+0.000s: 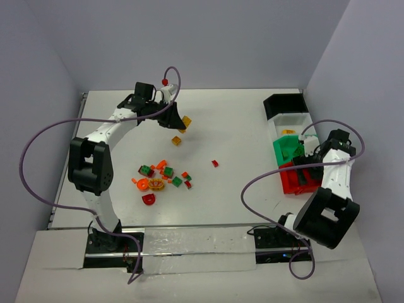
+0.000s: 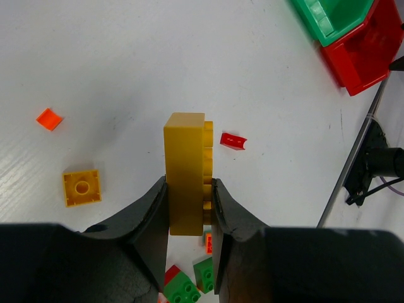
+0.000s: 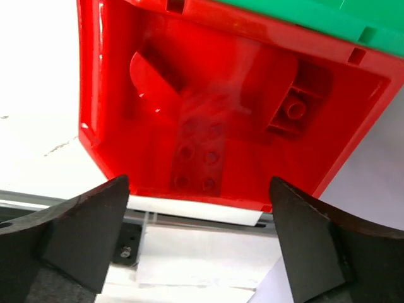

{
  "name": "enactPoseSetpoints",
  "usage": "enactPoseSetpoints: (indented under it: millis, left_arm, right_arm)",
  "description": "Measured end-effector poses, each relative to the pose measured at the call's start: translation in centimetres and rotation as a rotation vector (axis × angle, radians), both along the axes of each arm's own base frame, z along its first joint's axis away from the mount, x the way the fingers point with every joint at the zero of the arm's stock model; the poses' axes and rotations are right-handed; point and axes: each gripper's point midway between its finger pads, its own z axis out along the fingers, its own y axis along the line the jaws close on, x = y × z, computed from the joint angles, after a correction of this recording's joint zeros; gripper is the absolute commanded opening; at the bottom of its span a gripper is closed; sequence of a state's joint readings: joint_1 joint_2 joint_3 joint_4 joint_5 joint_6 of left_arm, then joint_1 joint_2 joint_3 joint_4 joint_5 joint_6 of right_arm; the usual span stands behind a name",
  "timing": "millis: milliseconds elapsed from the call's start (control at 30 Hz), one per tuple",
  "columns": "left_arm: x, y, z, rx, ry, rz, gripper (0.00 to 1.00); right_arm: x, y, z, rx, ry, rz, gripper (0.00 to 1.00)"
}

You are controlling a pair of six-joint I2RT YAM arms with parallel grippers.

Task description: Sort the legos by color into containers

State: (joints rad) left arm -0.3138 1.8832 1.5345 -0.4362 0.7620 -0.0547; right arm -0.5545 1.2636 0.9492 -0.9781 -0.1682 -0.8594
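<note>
Now you are holding the yellow brick (image 2: pixel 184 158) in the left gripper (image 2: pixel 188 189), jaws narrowed on its sides, long axis pointing out past the fingertips. The bins (image 1: pixel 285 101) are lying well to the right, beneath the right gripper (image 3: pixel 199 183), which is gaping empty over the red bin (image 3: pixel 95 76).

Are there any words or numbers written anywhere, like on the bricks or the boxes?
No text can be read anywhere.
The yellow brick in the left pincer: no letters; its studs are too blurred to tell.
The red bin and the red plate lying in it: bare plastic, no label.
The table: no writing.
</note>
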Motion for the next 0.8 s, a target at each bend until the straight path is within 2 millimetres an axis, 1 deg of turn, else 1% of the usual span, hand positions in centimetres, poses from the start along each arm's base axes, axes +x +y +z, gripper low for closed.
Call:
enactPoseSetpoints:
  millis: [100,167,233,267,300,333,400,433,500,600,667,733,800]
  left_arm:
    - [-0.1,0.0,0.0,-0.002,0.002,-0.003,0.0]
    - [-0.4,-0.2,-0.1,-0.012,0.004,-0.021,0.0]
    - [-1.0,-0.4,-0.2,-0.031,0.014,-0.048,0.0]
    - [-1.4,-0.5,-0.2,-0.045,0.016,-0.065,0.0]
    - [-2.0,-0.6,-0.3,-0.059,0.018,-0.078,0.0]
    - [-2.5,-0.6,-0.4,-0.068,0.021,-0.088,0.0]
    - [-3.2,-0.7,-0.1,-0.074,0.011,-0.097,0.0]
    - [-3.5,-0.8,0.1,-0.075,0.001,-0.101,0.0]
    - [-3.4,-1.1,0.9,-0.078,-0.049,-0.102,0.0]
    - [-2.9,-1.5,2.1,-0.058,-0.17,-0.098,0.0]
    - [-2.9,-1.9,3.1,-0.041,-0.26,-0.098,0.0]
    - [-2.9,-2.4,3.8,-0.015,-0.346,-0.092,0.0]
    - [-3.2,-3.3,4.5,0.001,-0.419,-0.099,0.0]
  right_arm:
    - [0.1,0.0,0.7,0.003,0.001,0.003,1.0]
    - [1.1,-0.2,2.3,0.008,-0.027,0.006,1.0]
    - [2.9,-0.3,4.7,0.008,-0.091,0.014,0.99]
    - [4.0,-0.1,6.0,0.014,-0.133,0.022,0.99]
    - [5.3,0.8,7.4,0.031,-0.179,0.043,0.98]
    - [6.7,2.0,8.7,0.047,-0.226,0.08,0.98]
    - [9.5,6.1,11.2,0.126,-0.319,0.16,0.98]
    - [10.5,8.3,12.2,0.174,-0.355,0.197,0.98]
    - [11.8,12.9,13.4,0.297,-0.382,0.243,0.99]
    - [13.1,19.4,13.9,0.494,-0.363,0.261,1.0]
    - [13.4,22.9,13.6,0.6,-0.32,0.262,1.0]
    - [13.5,26.1,13.4,0.701,-0.266,0.254,1.0]
    - [13.4,28.7,13.2,0.782,-0.211,0.246,1.0]
